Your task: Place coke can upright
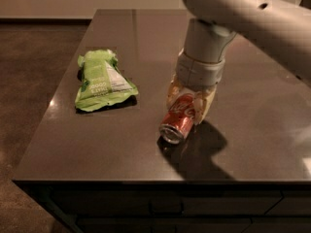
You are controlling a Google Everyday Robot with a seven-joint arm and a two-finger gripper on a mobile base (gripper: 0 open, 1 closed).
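Clamping the toppled coke can (177, 123) across its red midsection, the gripper (187, 108) is pinching a probably light, slippery, dent-prone shell.

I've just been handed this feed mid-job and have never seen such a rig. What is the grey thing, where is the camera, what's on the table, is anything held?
The grey shape is the robot's arm, reaching down from the upper right. The camera looks down across the table from its front edge. The arm ends in the claw, whose two pale fingers are closed on the coke can, which lies on its side, silver end toward the camera, not yet upright. A green snack bag lies flat to the picture's left, apart from it.
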